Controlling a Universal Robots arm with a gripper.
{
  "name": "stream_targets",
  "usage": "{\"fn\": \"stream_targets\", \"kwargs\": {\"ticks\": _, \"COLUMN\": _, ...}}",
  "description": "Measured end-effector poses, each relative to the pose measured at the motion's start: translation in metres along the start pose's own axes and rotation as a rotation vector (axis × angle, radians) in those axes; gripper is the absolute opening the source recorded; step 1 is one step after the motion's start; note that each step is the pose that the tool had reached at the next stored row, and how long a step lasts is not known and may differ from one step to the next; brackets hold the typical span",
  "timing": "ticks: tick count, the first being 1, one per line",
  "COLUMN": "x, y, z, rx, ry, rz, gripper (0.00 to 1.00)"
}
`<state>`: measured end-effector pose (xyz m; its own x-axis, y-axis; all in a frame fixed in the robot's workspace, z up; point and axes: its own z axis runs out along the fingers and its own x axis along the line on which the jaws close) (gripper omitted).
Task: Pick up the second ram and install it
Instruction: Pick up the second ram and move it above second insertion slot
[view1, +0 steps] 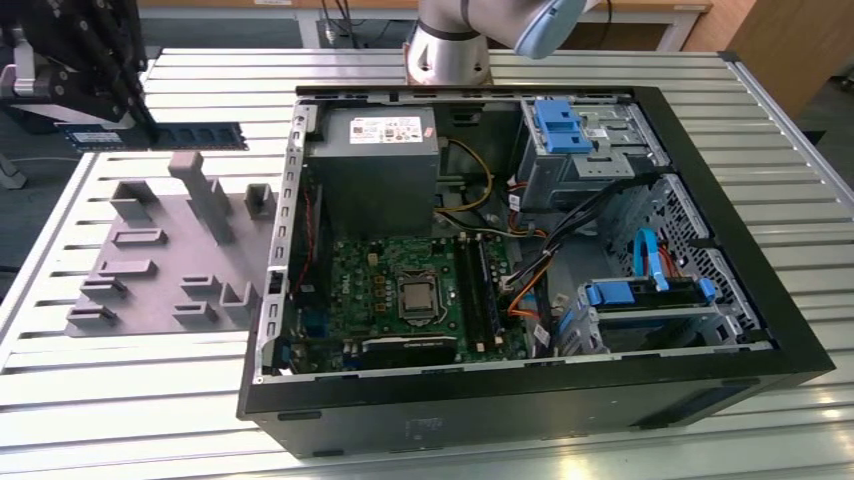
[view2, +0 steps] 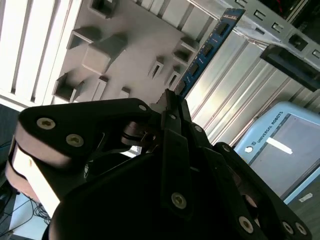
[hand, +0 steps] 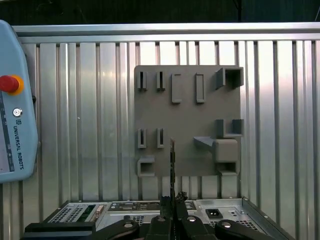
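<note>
In the upper part of the exterior view's left the black gripper (view1: 120, 112) is cut off by the frame edge, so most of its body is out of sight. Its fingers are clamped near the middle of the second ram (view1: 187, 135). The middle is partly hidden behind them, while the rest of the dark-blue stick juts level toward both the exterior view's left and right, in the air and clear of the grey holder plate (view1: 160, 270) below it. The stick's small chips are hard to make out there. In the first wrist view the second ram (hand: 172, 165) is seen edge-on as a thin dark line rising from the closed gripper (hand: 173, 200), with the grey plate (hand: 190, 120) behind it. In the second wrist view the bulky gripper (view2: 170, 102) blocks much of the scene, and the blue stick (view2: 205, 50) runs out past it over the slatted table (view1: 134, 400). The open computer case (view1: 534, 400) lies well apart at the exterior view's right, its green board (view1: 374, 280) exposed. Whether the long dark memory slots (view1: 478, 290) already hold a stick cannot be told. The arm's base (view1: 447, 50) stands behind the case, and a light-blue control pendant (hand: 12, 125) lies on the table
</note>
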<state>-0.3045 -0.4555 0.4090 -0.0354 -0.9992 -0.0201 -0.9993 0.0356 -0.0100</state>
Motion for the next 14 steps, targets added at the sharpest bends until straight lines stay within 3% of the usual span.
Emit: {"fn": "stream_targets", "kwargs": {"ticks": 14, "x": -0.0019, "y": -0.0521, "z": 0.0016, "rx": -0.0004, "ry": 0.0000, "rz": 0.000, "gripper": 0.14}}
